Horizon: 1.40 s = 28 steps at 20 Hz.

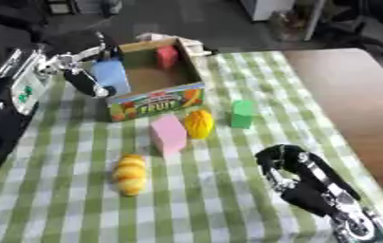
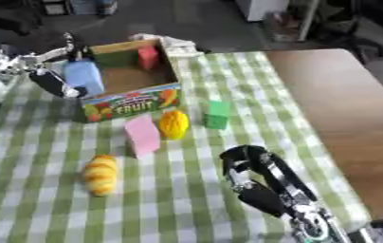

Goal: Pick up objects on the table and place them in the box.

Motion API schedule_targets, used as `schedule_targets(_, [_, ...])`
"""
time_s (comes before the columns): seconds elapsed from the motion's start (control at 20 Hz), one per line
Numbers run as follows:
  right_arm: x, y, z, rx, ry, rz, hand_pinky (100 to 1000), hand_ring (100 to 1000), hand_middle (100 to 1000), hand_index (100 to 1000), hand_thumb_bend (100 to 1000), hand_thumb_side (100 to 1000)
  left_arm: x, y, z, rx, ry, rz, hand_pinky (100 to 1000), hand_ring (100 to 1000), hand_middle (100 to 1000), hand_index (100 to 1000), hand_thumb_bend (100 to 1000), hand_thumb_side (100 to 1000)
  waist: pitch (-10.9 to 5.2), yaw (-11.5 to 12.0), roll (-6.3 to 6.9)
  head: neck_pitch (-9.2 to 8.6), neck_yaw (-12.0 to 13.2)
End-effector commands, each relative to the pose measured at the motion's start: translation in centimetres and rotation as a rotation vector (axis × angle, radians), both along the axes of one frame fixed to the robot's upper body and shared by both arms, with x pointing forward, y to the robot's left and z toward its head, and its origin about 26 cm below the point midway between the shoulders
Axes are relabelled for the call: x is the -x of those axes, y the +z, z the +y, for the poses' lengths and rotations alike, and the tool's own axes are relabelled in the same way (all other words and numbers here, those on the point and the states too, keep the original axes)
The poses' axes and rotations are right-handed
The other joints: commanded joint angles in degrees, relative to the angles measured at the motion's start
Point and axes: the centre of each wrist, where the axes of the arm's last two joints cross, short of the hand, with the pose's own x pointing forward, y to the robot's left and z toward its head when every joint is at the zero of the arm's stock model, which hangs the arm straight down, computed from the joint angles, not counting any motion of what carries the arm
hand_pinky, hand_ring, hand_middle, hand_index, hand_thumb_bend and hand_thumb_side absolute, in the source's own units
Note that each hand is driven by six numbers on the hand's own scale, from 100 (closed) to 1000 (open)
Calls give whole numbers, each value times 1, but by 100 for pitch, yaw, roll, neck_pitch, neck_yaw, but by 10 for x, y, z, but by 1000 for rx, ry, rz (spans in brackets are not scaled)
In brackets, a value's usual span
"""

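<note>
1. The left hand [image 1: 85, 78] has its fingers curled round a blue block [image 1: 112, 76], held at the left wall of the box [image 1: 158, 102] near the table's far edge
2. It looks stiff and light; gripping its flat sides suits
3. A red block [image 1: 168, 56] already lies inside; the box wall stands in the way
4. The pink block [image 1: 168, 134], yellow fruit [image 1: 199, 123], green block [image 1: 243, 114] and bread [image 1: 130, 173] wait mid-table
5. The right hand [image 1: 290, 166] rests with curled fingers holding nothing, near the table's near right corner

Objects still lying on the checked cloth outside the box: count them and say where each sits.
4. A pink block and a yellow fruit sit just before the box, a green block to their right, and a croissant nearer the robot.
</note>
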Motion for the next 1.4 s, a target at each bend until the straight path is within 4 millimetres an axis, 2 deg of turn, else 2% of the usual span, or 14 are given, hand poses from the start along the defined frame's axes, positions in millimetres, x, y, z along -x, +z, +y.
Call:
schedule_targets(0.05, [-1, 5, 1, -7, 14, -18, 660, 738, 585, 699, 100, 503, -4, 5, 5, 4, 22, -53, 647, 582, 598, 787, 431, 131, -49, -17, 4, 26, 33])
schedule_targets(0.2, [-2, 6, 2, -9, 16, -19, 660, 738, 586, 699, 100, 503, -5, -4, 8, 0, 22, -33, 671, 619, 643, 811, 431, 134, -40, -32, 3, 26, 24])
schedule_targets(0.25, [-2, 6, 2, -9, 16, -19, 660, 738, 585, 699, 100, 504, -5, -6, 9, -4, 18, -18, 682, 634, 664, 824, 433, 166, -38, -34, 2, 26, 20])
schedule_targets(0.45, [-2, 5, 1, -7, 13, -18, 660, 738, 585, 699, 100, 507, -4, -6, 12, -36, -13, 64, 750, 725, 762, 889, 487, 384, -37, -32, 3, 26, 11])
schedule_targets(0.65, [-2, 5, 1, -7, 10, -19, 660, 738, 585, 699, 100, 506, -2, 7, 17, -58, -37, 103, 777, 753, 804, 916, 514, 480, -47, -12, 2, 26, -3])
schedule_targets(0.85, [-2, 5, -1, -2, 1, -18, 660, 738, 586, 699, 100, 505, 7, 29, 27, -18, -63, 85, 754, 719, 762, 896, 464, 460, -63, 31, 19, 26, -32])
schedule_targets(0.95, [-2, 5, -2, 1, -4, -19, 660, 738, 586, 699, 100, 505, 16, 42, 34, 48, -78, 58, 726, 686, 720, 871, 398, 421, -69, 71, 37, 26, -59])
schedule_targets(1.2, [-2, 5, -4, 9, -10, -23, 659, 738, 586, 699, 100, 505, 49, 71, 46, 197, -131, 11, 710, 663, 689, 844, 360, 388, -73, 141, 87, 26, -123])
schedule_targets(1.4, [-3, 6, -5, 12, -17, -28, 659, 738, 585, 699, 100, 503, 78, 77, 43, 170, -205, 54, 714, 662, 685, 834, 367, 409, -66, 132, 108, 26, -163])
